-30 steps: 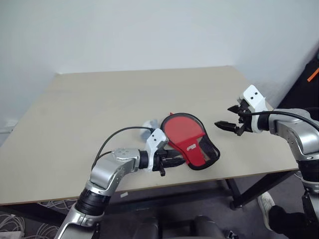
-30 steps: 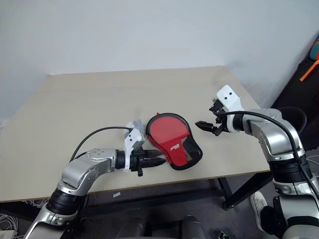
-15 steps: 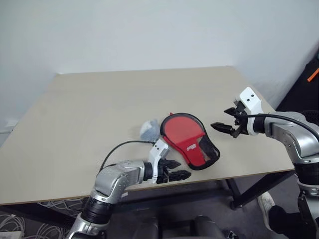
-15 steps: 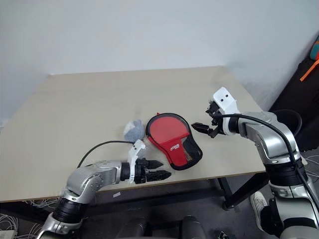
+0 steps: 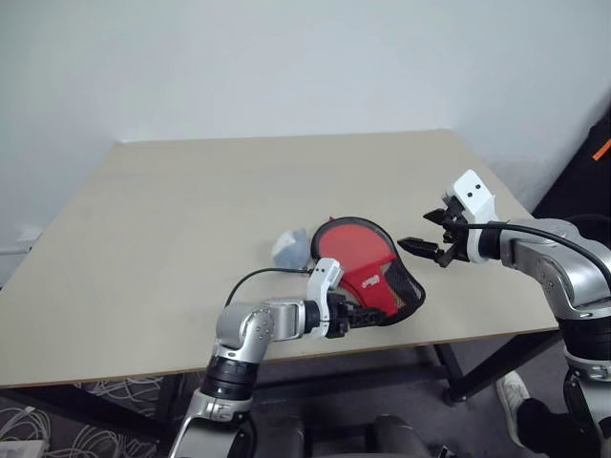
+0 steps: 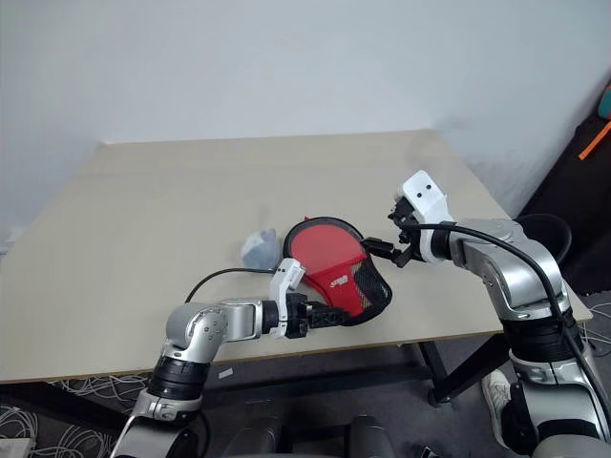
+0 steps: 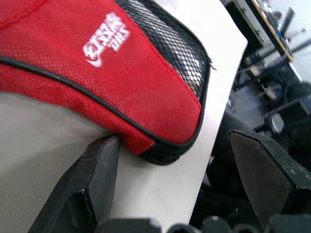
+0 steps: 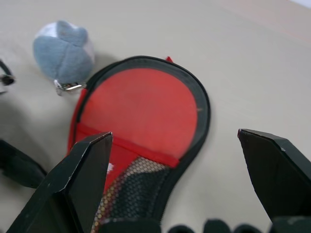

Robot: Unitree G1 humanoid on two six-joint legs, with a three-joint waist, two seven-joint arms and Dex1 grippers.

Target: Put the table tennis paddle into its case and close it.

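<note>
head views: a pale beige bench (image 5: 172, 229) stands against a plain light wall. the case (image 5: 368, 269), black-rimmed with a red panel, black mesh and a small white logo, lies flat near the bench's front edge, right of centre. its round end points toward the wall and its narrow mesh end toward the front. a small grey-blue lump (image 5: 288, 248) sits just beside the round end, on the robot's left. the left gripper (image 5: 368, 313) reaches in level from the left at the narrow end, fingers spread. the right gripper (image 5: 423, 247) hangs just right of the case, above the bench, fingers wide apart and holding nothing.

left wrist view: the two black fingers (image 7: 92, 179) stand well apart. the case's narrow end, with red fabric, white logo, mesh and zipper rim, lies between them. one finger sits right against the rim; whether it touches cannot be told. nothing is gripped.

right wrist view: the open fingers (image 8: 82, 179) frame the case from above. a round red face shows through the case's clear side; whether this is the paddle cannot be told. the lump, with a small metal clip, rests just beside the rim.
</note>
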